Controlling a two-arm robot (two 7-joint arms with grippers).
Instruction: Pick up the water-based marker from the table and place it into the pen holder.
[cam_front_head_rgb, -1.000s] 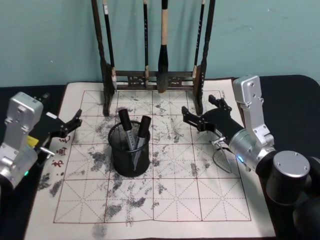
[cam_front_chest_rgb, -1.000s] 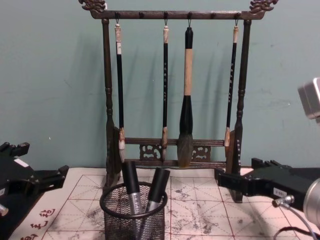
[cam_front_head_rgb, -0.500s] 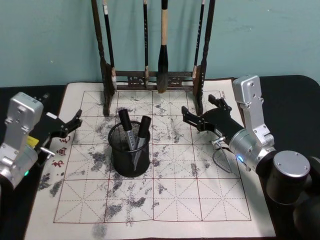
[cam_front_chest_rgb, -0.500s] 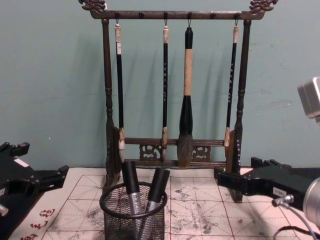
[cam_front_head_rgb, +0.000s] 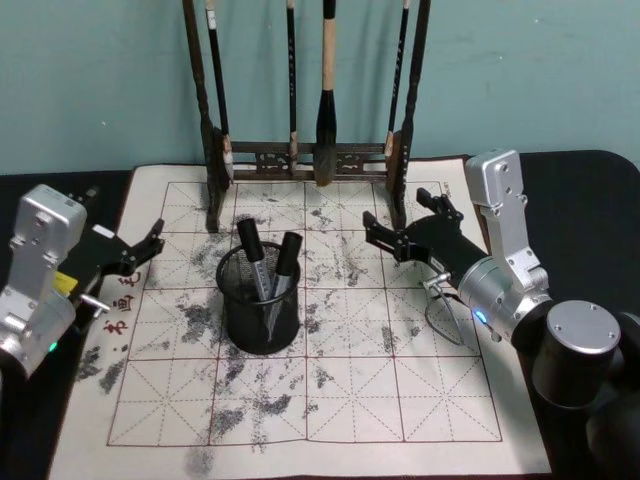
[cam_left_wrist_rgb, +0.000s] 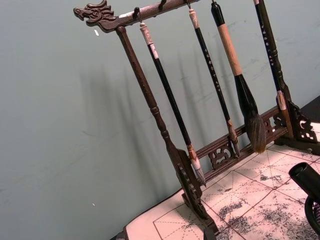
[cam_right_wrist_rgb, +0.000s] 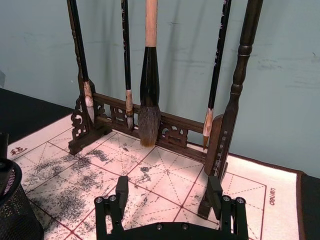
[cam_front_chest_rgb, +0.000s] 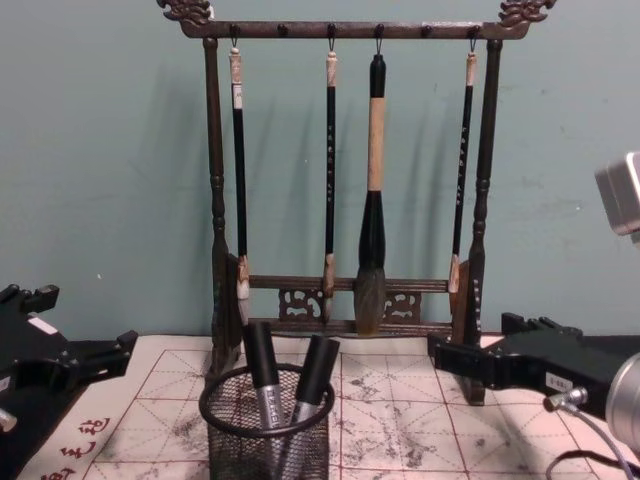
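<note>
Two black-capped markers (cam_front_head_rgb: 262, 258) stand tilted inside black mesh pen holder (cam_front_head_rgb: 260, 310), upright mid-mat on the table (cam_front_head_rgb: 590, 180).

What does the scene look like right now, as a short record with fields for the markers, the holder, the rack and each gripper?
markers: two, standing tilted in the pen holder
pen holder: black mesh cup on the mat, in front of the brush rack
brush rack: wooden, four brushes hanging
table: stained grid mat
left gripper: open, holding nothing, at the mat's left edge
right gripper: open, holding nothing, near the rack's right foot
</note>
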